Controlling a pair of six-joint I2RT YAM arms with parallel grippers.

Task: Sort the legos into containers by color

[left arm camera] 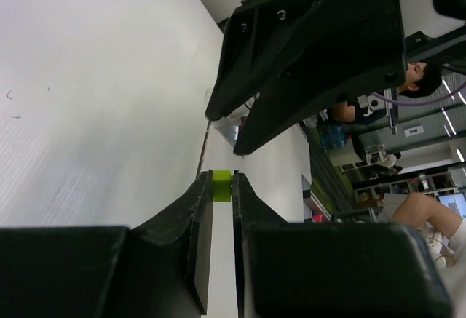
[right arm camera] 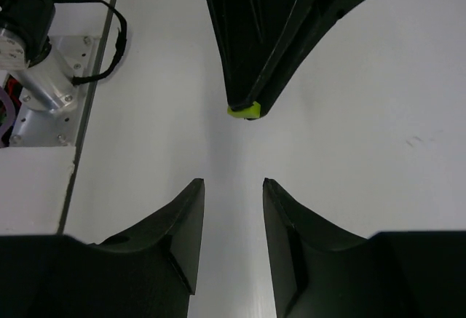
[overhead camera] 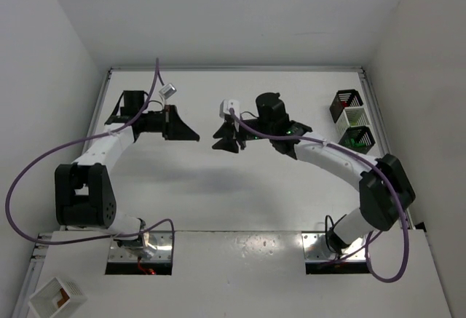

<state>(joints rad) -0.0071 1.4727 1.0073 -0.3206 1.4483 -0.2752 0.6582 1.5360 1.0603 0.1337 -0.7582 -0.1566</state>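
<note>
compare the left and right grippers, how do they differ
Left gripper is shut on a lime lego; right gripper is open and empty. Left gripper's fingers stand close together, right gripper's are partly spread. Both are black and point at each other.

Matt white table [overhead camera: 218, 194]; lime lego [left arm camera: 222, 185] plastic, seemingly smooth.

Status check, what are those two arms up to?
Left gripper shut on lime lego. Right gripper open, empty, facing it. Nothing between them; containers far right.
</note>
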